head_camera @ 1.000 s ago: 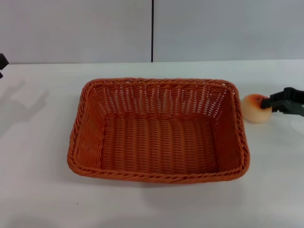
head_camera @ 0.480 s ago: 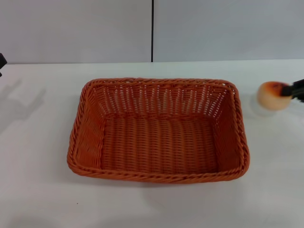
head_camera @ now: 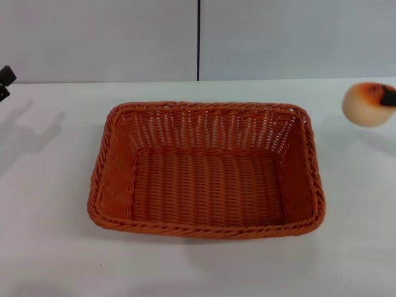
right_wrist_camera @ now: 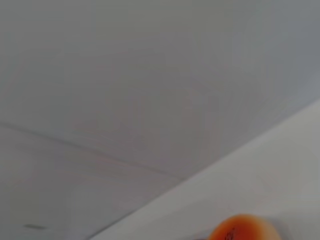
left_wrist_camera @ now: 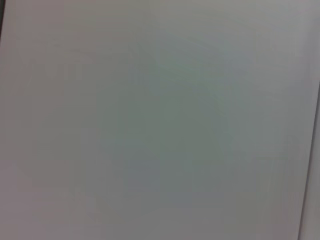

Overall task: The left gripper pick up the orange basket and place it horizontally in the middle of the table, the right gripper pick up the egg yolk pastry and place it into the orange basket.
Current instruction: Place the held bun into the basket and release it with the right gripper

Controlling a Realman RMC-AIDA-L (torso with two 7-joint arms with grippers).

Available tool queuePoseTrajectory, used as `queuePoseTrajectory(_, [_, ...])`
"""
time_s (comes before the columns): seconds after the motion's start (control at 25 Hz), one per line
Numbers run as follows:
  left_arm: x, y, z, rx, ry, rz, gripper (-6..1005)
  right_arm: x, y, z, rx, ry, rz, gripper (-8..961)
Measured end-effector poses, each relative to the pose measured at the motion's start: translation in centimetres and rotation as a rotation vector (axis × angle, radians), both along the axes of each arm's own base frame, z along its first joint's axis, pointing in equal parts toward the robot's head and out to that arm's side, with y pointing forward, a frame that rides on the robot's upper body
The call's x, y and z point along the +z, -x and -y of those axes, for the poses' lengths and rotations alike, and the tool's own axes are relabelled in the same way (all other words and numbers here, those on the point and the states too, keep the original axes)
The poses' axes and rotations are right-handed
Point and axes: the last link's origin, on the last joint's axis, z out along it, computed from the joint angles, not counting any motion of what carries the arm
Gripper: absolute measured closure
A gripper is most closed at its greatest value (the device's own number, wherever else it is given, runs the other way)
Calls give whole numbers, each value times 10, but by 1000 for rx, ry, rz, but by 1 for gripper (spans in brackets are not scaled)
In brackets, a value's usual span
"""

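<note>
The orange basket lies lengthwise in the middle of the white table, with nothing inside it. At the right edge of the head view the egg yolk pastry hangs above the table, casting a faint shadow below. My right gripper is shut on it, and only a black tip of the gripper shows. The pastry's orange top also shows low in the right wrist view. A small black part of my left gripper peeks in at the far left edge, well away from the basket.
A grey wall with a dark vertical seam stands behind the table's far edge. Bare tabletop lies on both sides of the basket and in front of it. The left wrist view holds only a plain pale surface.
The right gripper has lifted the pastry off the table beside the basket's right rim and carried it up and to the right. The basket has not moved.
</note>
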Motion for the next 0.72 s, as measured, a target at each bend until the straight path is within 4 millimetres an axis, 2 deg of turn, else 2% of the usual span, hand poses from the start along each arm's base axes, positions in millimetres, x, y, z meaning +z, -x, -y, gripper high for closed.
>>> queuePoseTrajectory(0.08, [0,0,-1,-2,0,0,166,6,17,0,63,-17,-97,916])
queuePoseTrajectory(0.28, [0,0,1,0,1,2,166,10,37,-3,134,-28,-164,919])
queuePoseTrajectory(0.4, [0,2,3,6,0,5,167,-10,51,-11,194,41,-203,920])
queuePoseTrajectory(0.44, [-1,3,4,9,-1,7,167,-25,61,-16,239,87,-228,921])
queuePoseTrajectory(0.48, [-1,3,4,9,-1,7,167,-25,61,-16,239,87,-228,921])
queuePoseTrajectory(0.6, [-2,2,5,6,4,10,167,-45,76,-22,304,150,-205,922])
queuePoseTrajectory(0.64, [-3,3,6,6,7,9,167,-58,85,-26,342,184,-178,922])
queuePoseTrajectory(0.72, [-3,4,8,9,10,9,167,-66,87,-27,354,205,-171,923])
